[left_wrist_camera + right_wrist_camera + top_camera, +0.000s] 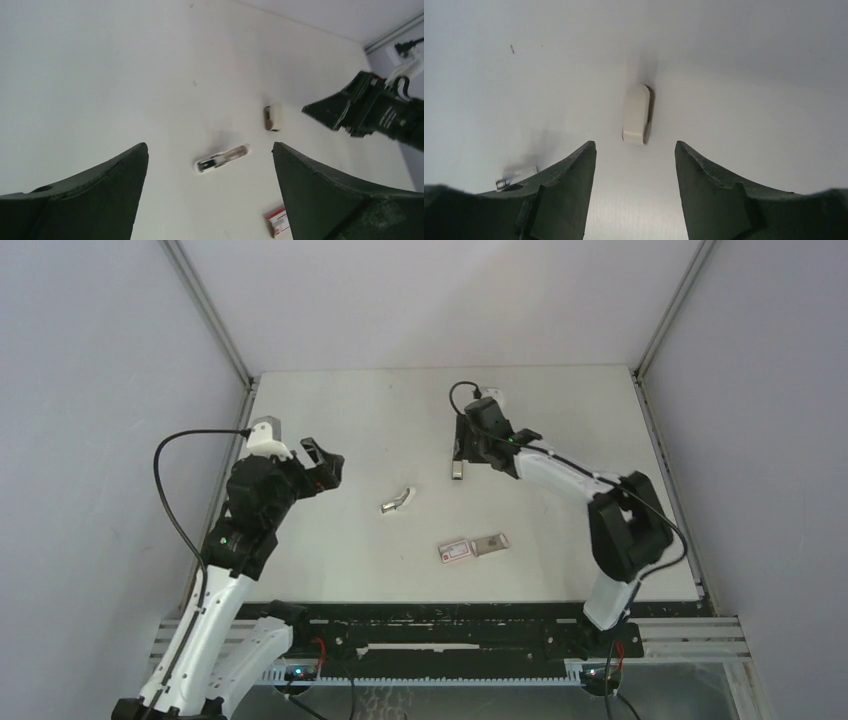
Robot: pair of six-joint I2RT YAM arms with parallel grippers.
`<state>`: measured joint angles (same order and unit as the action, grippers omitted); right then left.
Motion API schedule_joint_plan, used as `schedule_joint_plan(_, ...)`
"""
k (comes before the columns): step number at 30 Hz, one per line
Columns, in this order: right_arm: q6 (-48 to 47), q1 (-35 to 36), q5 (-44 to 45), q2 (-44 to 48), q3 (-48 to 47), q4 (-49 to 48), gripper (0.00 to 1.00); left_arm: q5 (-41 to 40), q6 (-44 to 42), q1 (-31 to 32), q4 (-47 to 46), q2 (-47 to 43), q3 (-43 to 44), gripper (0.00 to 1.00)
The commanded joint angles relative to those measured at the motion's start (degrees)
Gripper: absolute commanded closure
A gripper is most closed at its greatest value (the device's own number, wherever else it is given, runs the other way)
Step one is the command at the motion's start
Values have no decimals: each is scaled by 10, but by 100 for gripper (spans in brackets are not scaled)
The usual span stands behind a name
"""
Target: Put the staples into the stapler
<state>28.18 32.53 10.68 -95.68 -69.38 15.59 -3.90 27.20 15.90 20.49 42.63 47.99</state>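
The left gripper (325, 462), at nine o'clock of the opened white plastic mini stapler (397, 502), and the right gripper (461, 452), at one o'clock, are moving with jaws open and nothing gripped, the right one closing over the small staples block.

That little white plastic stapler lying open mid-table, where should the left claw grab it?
From above, across the narrow sides of the white plastic stapler, near its middle. It lies flat, long and thin, so only its width fits a pinch; the open left claw would likely need turning to span it.
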Motion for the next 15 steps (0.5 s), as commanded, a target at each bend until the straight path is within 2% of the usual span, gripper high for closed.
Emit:
schedule_joint_plan(1,29,18,54,-102,-135,101,42,25,-64,-41,81,-21,0,3)
schedule_joint_plan(8,38,32,108,-236,-295,202,41,21,-68,-64,80,-64,-13,3)
schedule_joint_plan(15,43,41,131,-270,-316,220,47,73,-58,-114,68,-70,-23,3)
